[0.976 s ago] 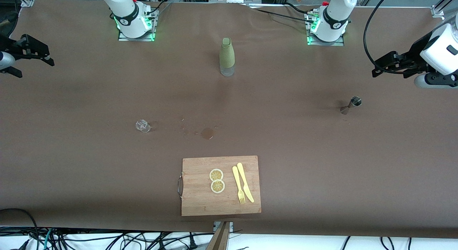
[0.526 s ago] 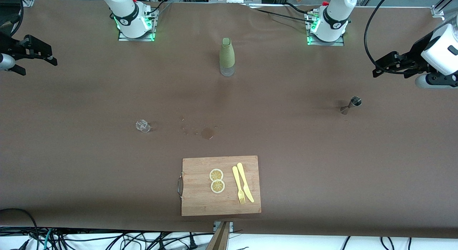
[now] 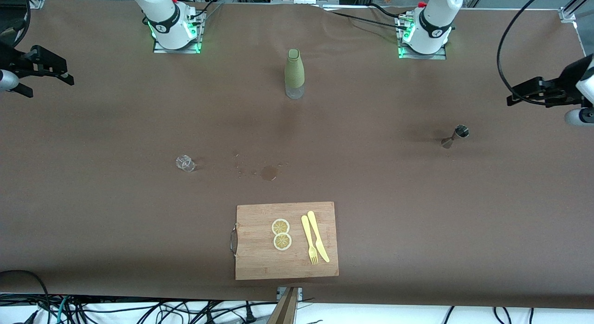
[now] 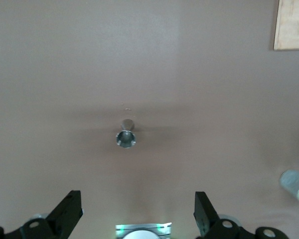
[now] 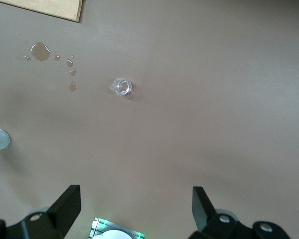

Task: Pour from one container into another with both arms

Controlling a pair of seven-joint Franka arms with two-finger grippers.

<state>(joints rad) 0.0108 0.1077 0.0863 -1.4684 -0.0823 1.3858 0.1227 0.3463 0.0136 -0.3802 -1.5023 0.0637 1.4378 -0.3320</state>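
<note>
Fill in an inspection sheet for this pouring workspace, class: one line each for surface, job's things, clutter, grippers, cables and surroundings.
Surface: brown table cover, with a wet spill patch and small droplets near the middle.
Job's things: green-sleeved bottle upright between the arm bases; metal jigger toward the left arm's end; small clear glass toward the right arm's end.
Clutter: wooden cutting board nearest the front camera, carrying two lemon slices, a yellow fork and knife.
Grippers: left gripper and right gripper both open, empty, raised at the table's ends.
Cables: loose cables along the near table edge.
Surroundings: nothing seen.
</note>
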